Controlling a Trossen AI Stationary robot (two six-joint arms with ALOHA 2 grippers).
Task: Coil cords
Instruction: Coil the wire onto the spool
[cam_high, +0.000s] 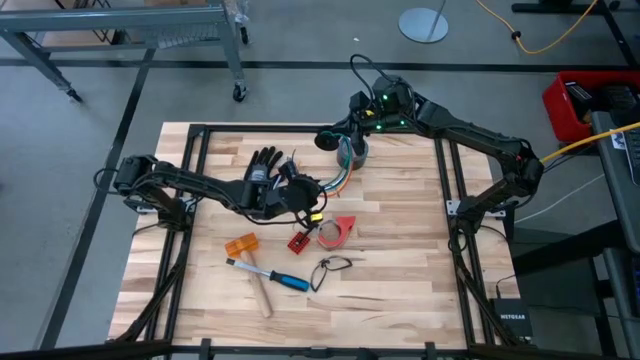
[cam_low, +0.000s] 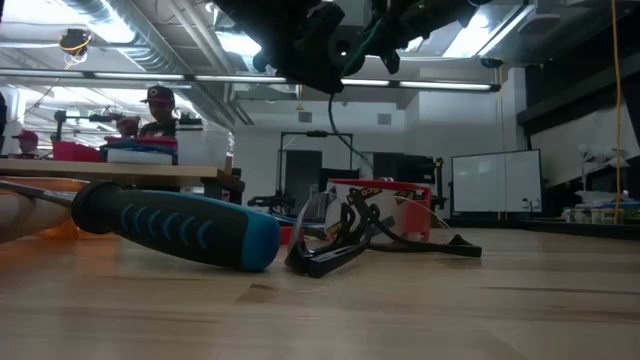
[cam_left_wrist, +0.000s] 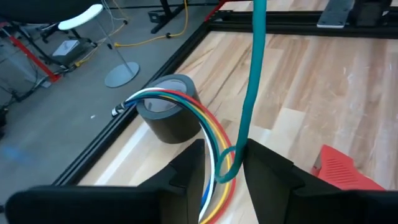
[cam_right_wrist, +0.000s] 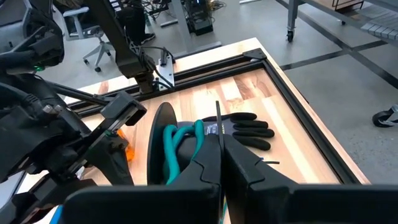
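On the wooden table, seen from above: left pincer well above the table near the middle, beside the black glove; right pincer above the dark tape roll, toward the far edge. Cords, a multicoloured bundle, strung between the two pincers. Just beyond the left pincer, toward the near edge, a red tape dispenser and a small red piece; farther that way an orange block, a blue-handled tool and a pair of black-framed glasses.

At table height: blue-and-black tool handle in front, black-framed glasses beside it, red dispenser behind; arm hardware overhead; people in caps far back in the room.

From the left wrist: fingers spread apart, cords running between them without being pinched, arching over to the tape roll; a teal strand rising upward; red dispenser off to one side.

From the right wrist: fingers pressed together, a thin black strand rising from between them, hard to tell whether actually pinched; teal loops against a black disc just beyond; glove past those; left arm alongside.
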